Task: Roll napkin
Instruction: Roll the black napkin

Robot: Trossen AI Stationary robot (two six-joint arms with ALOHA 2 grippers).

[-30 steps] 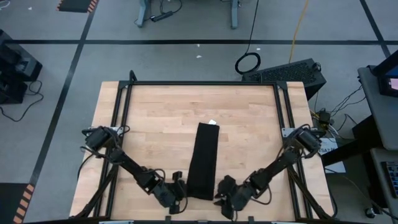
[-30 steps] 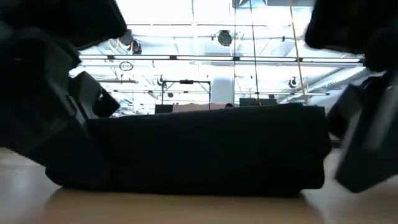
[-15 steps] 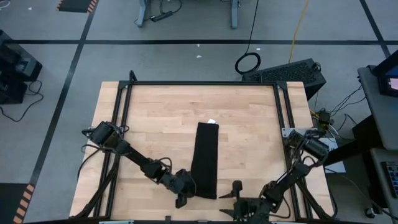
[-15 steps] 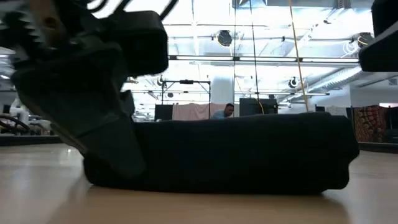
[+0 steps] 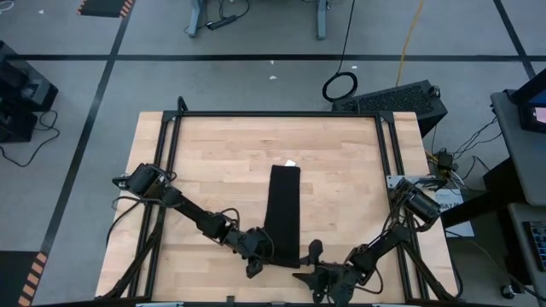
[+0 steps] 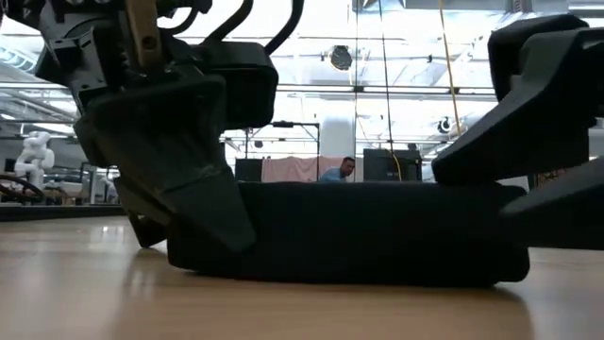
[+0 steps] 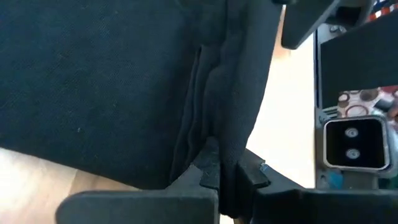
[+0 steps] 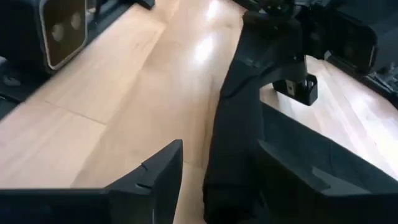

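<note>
The black napkin [image 5: 284, 213] lies on the wooden table as a long folded strip running from far to near. Its white tag [image 5: 290, 165] is at the far end. My left gripper [image 5: 261, 256] is at the strip's near left corner, shut on the cloth. My right gripper [image 5: 312, 254] is open at the near right corner. In the right wrist view its fingers [image 8: 163, 165] stand on either side of the strip's near end [image 8: 236, 155]. My left gripper pinches a raised fold of the napkin [image 7: 222, 149] between its two fingers, at the strip's near left corner. It comes in slanting from the table's left, low over the wood. The rest of the strip lies flat on the table. My right gripper: I cannot tell whether its open fingers touch the cloth.
A black metal frame [image 5: 273, 115] runs along the table's far edge and down its sides. Bare wood lies on both sides of the strip. Both arms reach in low along the near edge. A person [image 6: 332, 171] shows far off in the room.
My left gripper has gone toward the table's right, up to the napkin's near left corner. My right gripper drew back toward the right, then came left to the near right corner. The strip's near end has slid a little to the right; its far end has stayed.
</note>
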